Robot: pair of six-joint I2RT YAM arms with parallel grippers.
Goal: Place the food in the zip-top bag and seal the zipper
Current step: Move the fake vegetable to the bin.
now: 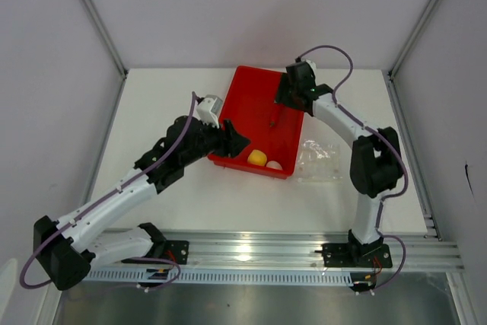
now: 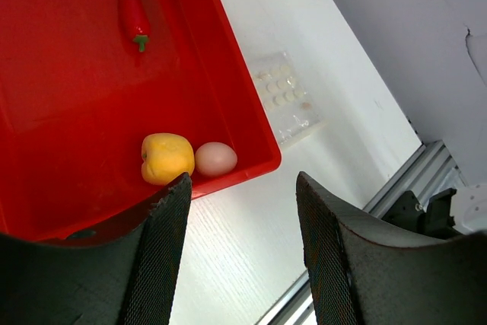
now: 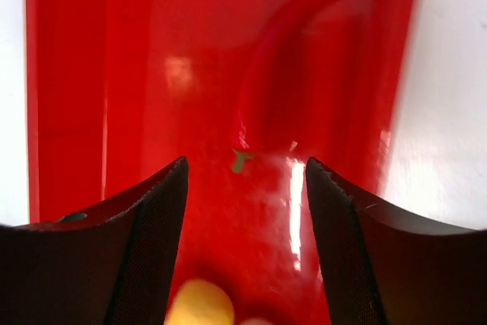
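Observation:
The food lies in a red tray [image 1: 247, 104]: a slim red chili [image 3: 278, 74] near the tray's right wall, and a yellow fruit [image 2: 167, 157] beside a pale egg-like ball [image 2: 215, 159] in the near corner. My right gripper [image 3: 245, 188] hangs open over the tray. The chili's green stem end is just beyond its fingertips and nothing is between them. My left gripper [image 2: 242, 211] is open and empty above the white table, at the tray's near left edge. The clear zip-top bag [image 1: 319, 159] lies flat on the table right of the tray. I cannot make out its zipper.
White walls with metal posts close in the table on the left, back and right. An aluminium rail [image 1: 251, 253] runs along the near edge, carrying both arm bases. The right arm's elbow [image 1: 374, 161] stands just right of the bag.

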